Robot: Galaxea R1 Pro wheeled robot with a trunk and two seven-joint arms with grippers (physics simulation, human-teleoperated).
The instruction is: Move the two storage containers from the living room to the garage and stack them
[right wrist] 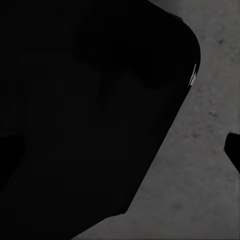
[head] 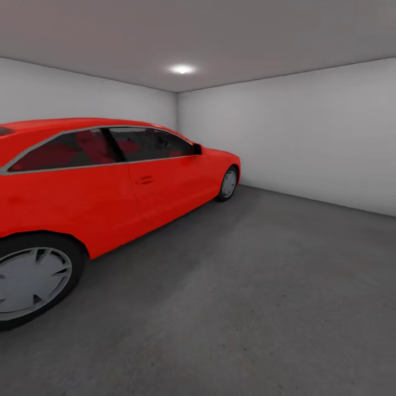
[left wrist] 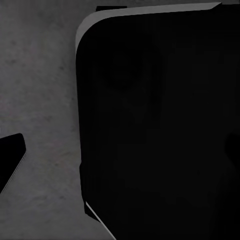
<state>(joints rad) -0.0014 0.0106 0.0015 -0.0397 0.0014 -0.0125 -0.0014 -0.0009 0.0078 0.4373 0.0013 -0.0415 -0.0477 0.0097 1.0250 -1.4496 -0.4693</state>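
I am in the garage, facing its rough dark grey floor (head: 264, 286). The two storage containers and the living room are out of view. In the left wrist view a large black rounded part of the robot (left wrist: 160, 130) hangs over the concrete (left wrist: 40, 100), and one black fingertip (left wrist: 10, 160) pokes in at the edge. The right wrist view is much the same: black robot bodywork (right wrist: 90, 110), grey concrete (right wrist: 200, 190) and a sliver of a black fingertip (right wrist: 234, 150). Both views show the jaws open.
A red coupe car (head: 110, 187) takes up the left side, its near wheel (head: 30, 283) close to me. White-grey walls (head: 308, 132) close the room at the back and right. A ceiling spotlight (head: 182, 69) glows above. Open concrete stretches ahead and to the right.
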